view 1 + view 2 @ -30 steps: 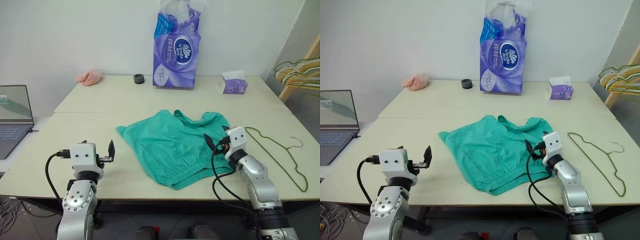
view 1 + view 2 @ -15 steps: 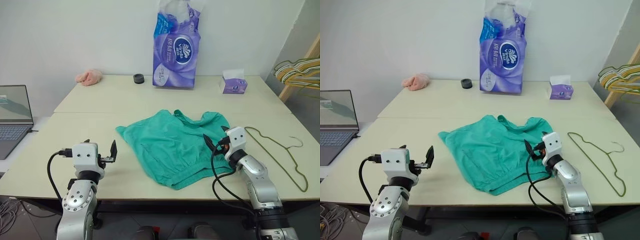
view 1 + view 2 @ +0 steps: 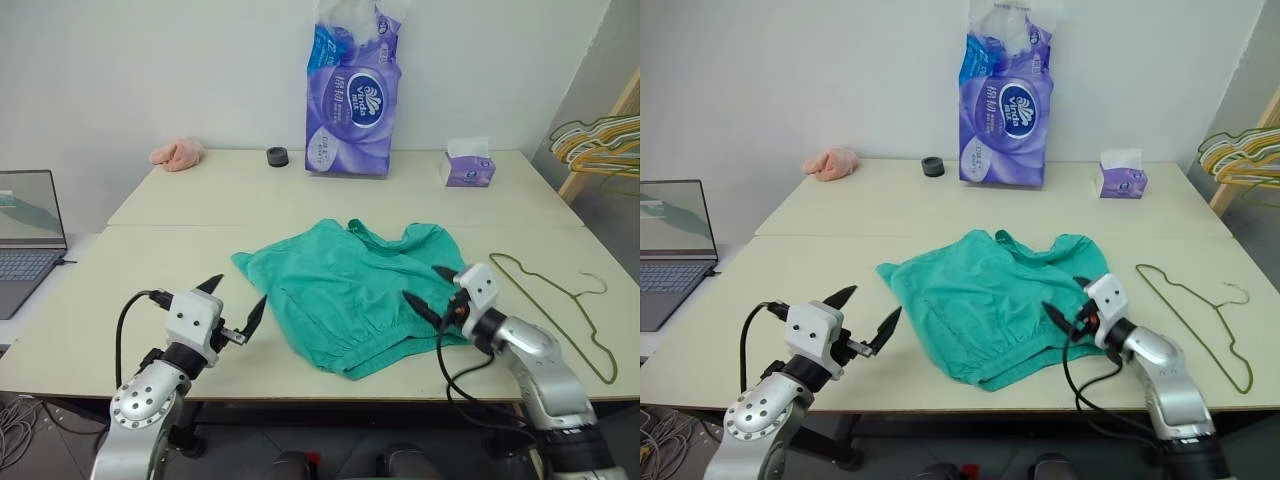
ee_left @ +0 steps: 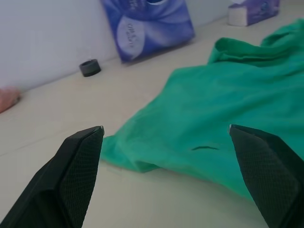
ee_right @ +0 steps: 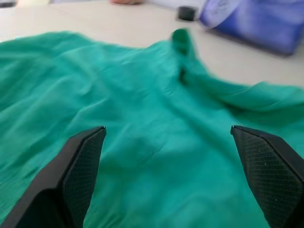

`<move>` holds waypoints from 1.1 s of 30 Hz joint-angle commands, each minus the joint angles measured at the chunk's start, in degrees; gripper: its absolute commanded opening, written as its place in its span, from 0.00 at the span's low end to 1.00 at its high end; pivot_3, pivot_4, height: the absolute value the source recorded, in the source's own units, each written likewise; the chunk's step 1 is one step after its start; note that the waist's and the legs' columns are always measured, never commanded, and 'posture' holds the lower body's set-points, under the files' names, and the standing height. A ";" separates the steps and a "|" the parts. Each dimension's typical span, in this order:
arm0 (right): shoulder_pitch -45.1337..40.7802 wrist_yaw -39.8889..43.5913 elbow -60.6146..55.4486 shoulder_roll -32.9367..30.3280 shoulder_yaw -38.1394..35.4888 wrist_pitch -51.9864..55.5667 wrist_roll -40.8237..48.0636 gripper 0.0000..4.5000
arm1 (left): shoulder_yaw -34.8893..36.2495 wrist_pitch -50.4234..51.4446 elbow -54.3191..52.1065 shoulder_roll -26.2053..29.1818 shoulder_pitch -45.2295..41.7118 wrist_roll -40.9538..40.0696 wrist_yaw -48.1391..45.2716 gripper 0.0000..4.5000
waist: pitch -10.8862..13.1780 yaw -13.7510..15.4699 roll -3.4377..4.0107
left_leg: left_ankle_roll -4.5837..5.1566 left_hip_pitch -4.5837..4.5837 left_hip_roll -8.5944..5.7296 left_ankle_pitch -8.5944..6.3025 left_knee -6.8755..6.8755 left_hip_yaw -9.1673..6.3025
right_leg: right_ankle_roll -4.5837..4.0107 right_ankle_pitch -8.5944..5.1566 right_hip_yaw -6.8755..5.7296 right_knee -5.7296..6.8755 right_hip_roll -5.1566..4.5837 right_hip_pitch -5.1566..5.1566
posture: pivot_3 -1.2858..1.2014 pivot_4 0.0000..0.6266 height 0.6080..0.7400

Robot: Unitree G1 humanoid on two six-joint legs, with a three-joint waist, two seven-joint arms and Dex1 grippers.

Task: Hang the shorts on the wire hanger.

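Table (image 3: 150, 210): both claws (image 3: 232, 304) (image 3: 428, 291) turned inward toward shorts (image 3: 350, 285).

Spread flat mid-table (image 3: 150, 340): the shorts (image 3: 350, 290), flanked by the left gripper (image 3: 232, 304) just off the left edge and the right gripper (image 3: 428, 290) over the right edge. Farther right on the tabletop, apart from the cloth: the wire hanger (image 3: 555, 310). Along the back edge, left to right: pink cloth lump (image 3: 177, 154), small ring (image 3: 277, 157), tall tissue pack (image 3: 352, 95), tissue box (image 3: 467, 165).
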 commanded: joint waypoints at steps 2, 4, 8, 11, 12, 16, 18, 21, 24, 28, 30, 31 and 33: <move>2.26 11.76 -9.08 -8.18 2.29 4.26 5.45 1.00 | -3.18 -3.65 1.79 6.85 -1.29 0.90 -9.13 0.99 | 0.23 -0.54 0.14 | 0.00 0.01 0.01 0.00 0.00 0.04 | -0.01 0.00 0.03 0.00 0.00 -0.01 | 0.45 0.02 1.00; 3.12 13.60 -9.72 -10.97 3.15 2.99 4.04 1.00 | -3.82 -5.03 3.65 8.35 -2.89 1.57 -10.26 0.99 | 0.26 -1.01 0.09 | 0.00 0.02 0.03 0.00 0.01 0.03 | -0.04 -0.03 0.01 -0.01 0.00 -0.02 | 0.44 0.02 1.00; 4.72 12.67 -6.92 -12.06 1.40 2.39 3.08 1.00 | -3.38 -0.95 2.86 8.10 -4.80 -3.76 -12.66 0.99 | 0.41 -1.73 -0.13 | 0.00 0.03 0.07 0.00 0.01 0.02 | 0.01 0.00 -0.01 -0.02 0.01 -0.06 | 0.44 0.03 1.00; 5.60 11.13 -3.69 -11.47 -1.25 2.17 3.84 1.00 | -3.28 3.90 -0.54 10.13 -3.65 -8.96 -16.60 0.99 | 0.52 -1.94 -0.20 | -0.02 -0.02 0.08 -0.01 0.00 0.06 | 0.05 0.03 0.02 -0.06 0.01 -0.05 | 0.43 0.04 1.00; 5.83 11.03 -2.30 -11.44 -2.27 2.07 4.24 1.00 | -2.55 6.39 -1.78 11.11 -3.25 -11.62 -17.92 0.99 | 0.55 -2.10 -0.23 | -0.03 -0.04 0.09 -0.02 0.00 0.08 | 0.05 0.02 0.04 -0.06 0.01 -0.05 | 0.43 0.04 1.00; 6.85 11.61 3.08 -11.66 -6.69 1.39 5.74 1.00 | 1.36 14.55 -6.13 16.11 -1.54 -21.69 -23.00 0.99 | 0.64 -2.61 -0.19 | -0.07 -0.10 0.13 -0.05 0.00 0.10 | 0.05 0.02 0.05 -0.05 0.01 -0.03 | 0.43 0.04 1.00; 7.34 12.66 5.31 -12.12 -8.69 1.37 6.59 1.00 | 2.88 15.60 -6.45 17.80 -1.17 -23.35 -24.42 0.99 | 0.69 -2.70 -0.12 | -0.07 -0.08 0.15 -0.05 -0.01 0.10 | 0.03 0.01 0.03 -0.05 0.01 -0.04 | 0.43 0.04 1.00; 7.56 12.91 6.34 -11.98 -13.05 6.88 11.73 1.00 | 3.55 14.96 -5.22 17.78 -1.75 -22.62 -23.93 0.99 | 0.81 -2.87 0.11 | -0.06 0.00 0.14 -0.05 0.00 0.12 | 0.01 0.00 0.05 -0.04 0.02 -0.01 | 0.43 0.04 1.00; 7.52 11.36 6.01 -11.48 -14.35 10.87 13.60 1.00 | 3.03 14.90 -5.29 17.59 -1.93 -22.52 -24.13 0.99 | 0.80 -3.12 0.09 | -0.05 0.00 0.14 -0.05 0.02 0.16 | 0.03 0.01 0.11 0.04 0.05 0.05 | 0.43 0.04 1.00; 6.64 9.76 3.09 -10.41 -12.90 16.22 15.24 1.00 | 2.17 14.55 -5.25 17.86 -1.96 -21.81 -24.83 0.99 | 0.81 -3.51 0.10 | -0.07 0.00 0.33 -0.05 0.01 0.20 | 0.02 0.02 0.16 0.04 0.27 0.02 | 0.43 0.04 1.00; 5.78 8.93 2.05 -9.72 -11.79 18.43 15.51 1.00 | 2.22 14.68 -5.17 17.74 -2.09 -21.85 -24.88 0.99 | 0.82 -3.82 0.13 | -0.09 -0.01 0.43 -0.07 0.01 0.22 | 0.01 0.02 0.17 0.05 0.34 -0.01 | 0.43 0.04 1.00; 5.20 8.38 1.67 -9.31 -11.09 19.47 15.60 1.00 | 2.21 14.73 -5.09 17.67 -2.20 -21.85 -24.94 0.99 | 0.82 -4.09 0.13 | -0.10 -0.01 0.45 -0.07 -0.01 0.22 | 0.01 0.02 0.17 0.05 0.36 -0.01 | 0.43 0.04 1.00; 1.93 6.37 1.93 -7.20 -8.95 22.42 15.96 1.00 | 2.01 14.84 -5.05 17.41 -2.62 -21.87 -24.93 0.99 | 0.83 -4.66 0.11 | -0.11 0.00 0.50 -0.08 0.00 0.21 | 0.00 0.03 0.15 0.06 0.41 -0.01 | 0.43 0.04 1.00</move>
